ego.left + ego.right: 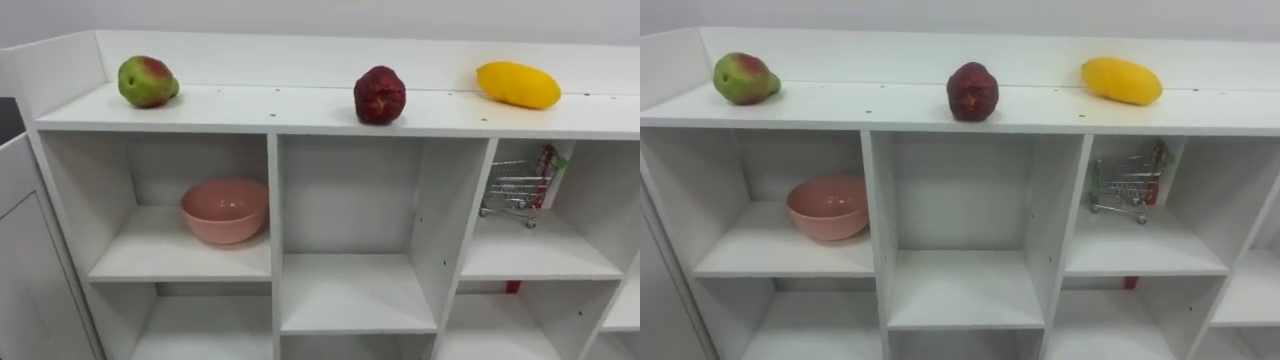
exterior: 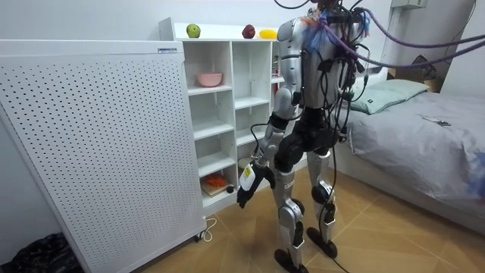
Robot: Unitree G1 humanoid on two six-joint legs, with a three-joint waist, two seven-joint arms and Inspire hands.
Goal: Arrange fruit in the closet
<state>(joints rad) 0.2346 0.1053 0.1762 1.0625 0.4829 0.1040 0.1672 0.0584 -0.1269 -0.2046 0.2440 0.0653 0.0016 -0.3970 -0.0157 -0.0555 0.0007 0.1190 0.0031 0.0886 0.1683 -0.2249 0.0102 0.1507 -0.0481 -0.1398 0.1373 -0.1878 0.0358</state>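
Three fruits lie on top of the closet [image 1: 300, 108], a level above the pink bowl [image 1: 224, 210].

Left eye view: a green-red fruit [image 1: 147, 81] sits above the bowl and slightly left of it. A dark red fruit [image 1: 379, 95] is above and right of the bowl, and a yellow fruit [image 1: 517, 84] is farther right again. They look firm, fairly light and round enough to roll, with smooth skin that may slip, so each is best wrapped around its widest middle, and the long yellow one across its short axis. Room view: the robot stands facing the closet, its left hand [image 2: 247, 186] hanging well below the bowl, to the room view's right of it; whether it grips anything I cannot tell. Right eye view: a wire cart [image 1: 1122, 186] sits two compartments right of the bowl.
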